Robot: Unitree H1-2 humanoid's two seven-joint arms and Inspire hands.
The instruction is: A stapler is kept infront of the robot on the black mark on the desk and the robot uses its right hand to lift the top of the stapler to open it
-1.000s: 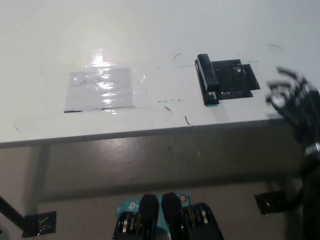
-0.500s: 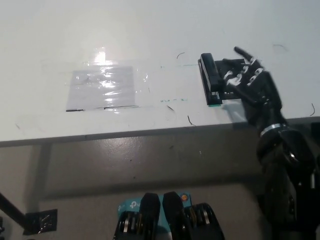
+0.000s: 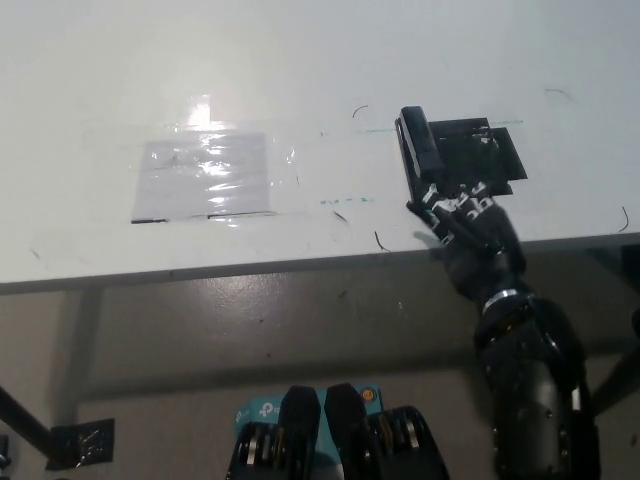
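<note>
Your right hand (image 3: 468, 225) sits at the near edge of the table (image 3: 300, 60), right of the middle, with the black arm rising to it from the bottom right. Its fingers (image 3: 436, 203) reach up toward the near end of the stapler (image 3: 417, 150) and seem to touch or overlap it there, but you cannot tell from this view whether they are pinching the stapler, spread, or merely lying against it; the dark hand blends into the dark things behind it. The stapler lies on the table as a long black bar running away from you, its far end slightly left of its near end, along the left edge of the black mark (image 3: 480, 155). The mark is a dark rectangle just to the stapler's right, and the hand covers part of its near left corner. The stapler's top looks flat and closed as far as you can see. Well to the left on the table lies a shiny clear sheet (image 3: 205, 175) taped flat, catching glare from the light. A few small dark pen marks dot the white surface between the sheet and the stapler. Your left hand does not show.
</note>
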